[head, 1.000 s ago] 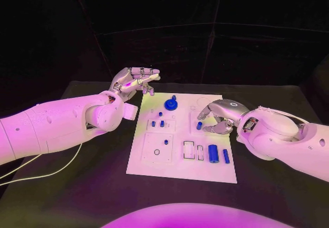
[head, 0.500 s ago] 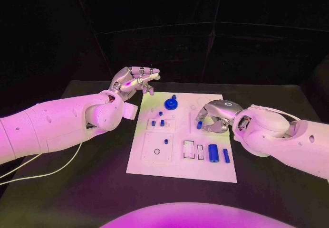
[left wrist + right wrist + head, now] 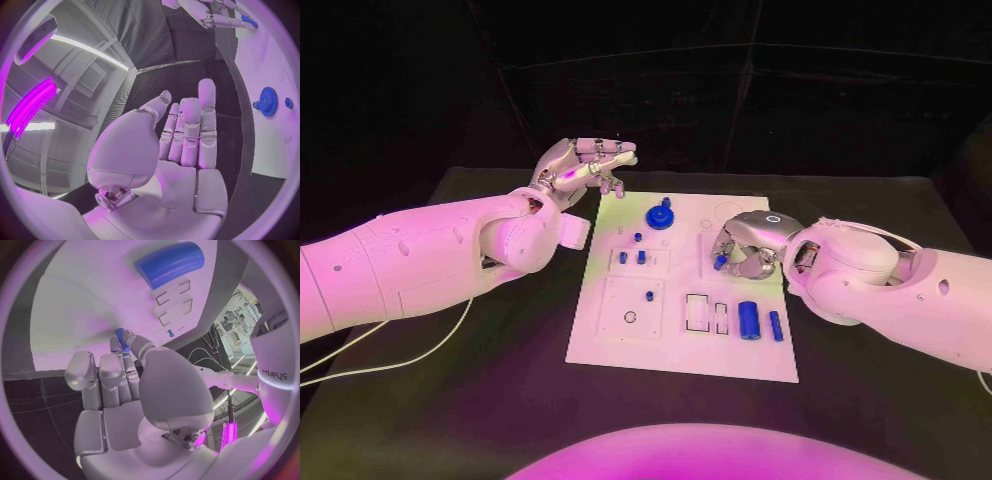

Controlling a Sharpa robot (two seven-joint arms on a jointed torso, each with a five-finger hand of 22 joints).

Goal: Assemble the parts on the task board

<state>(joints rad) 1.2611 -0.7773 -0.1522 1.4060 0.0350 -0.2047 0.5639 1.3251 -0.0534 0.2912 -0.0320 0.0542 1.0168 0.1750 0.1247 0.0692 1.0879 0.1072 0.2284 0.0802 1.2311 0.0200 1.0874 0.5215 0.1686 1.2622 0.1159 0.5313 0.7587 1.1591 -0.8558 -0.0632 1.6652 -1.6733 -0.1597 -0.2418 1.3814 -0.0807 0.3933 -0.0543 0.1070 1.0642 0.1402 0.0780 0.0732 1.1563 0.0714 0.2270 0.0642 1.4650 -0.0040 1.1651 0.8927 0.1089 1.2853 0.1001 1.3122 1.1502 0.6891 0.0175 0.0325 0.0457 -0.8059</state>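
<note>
Hovering over the right-hand part of the task board (image 3: 682, 345), the right hand (image 3: 744, 245) has its fingers curled around a small blue peg (image 3: 720, 262); the right wrist view shows that peg (image 3: 122, 338) pinched upright between the thumb and fingertips, directly above the white plate. Just in front of that hand on the board lie a larger blue cylinder (image 3: 750, 322) and a thinner blue pin (image 3: 776, 326), side by side, near two rectangular slots (image 3: 698, 313). A blue gear (image 3: 659, 219) stands toward the far end of the board, well apart from the right hand, with several short blue pegs (image 3: 632, 259) standing in the board between it and the slots. The left hand (image 3: 589, 165) is raised beyond the far left corner of the board, above the black counter (image 3: 473, 400), holding nothing; the left wrist view shows its fingers (image 3: 187, 132) straight and close together.
</note>
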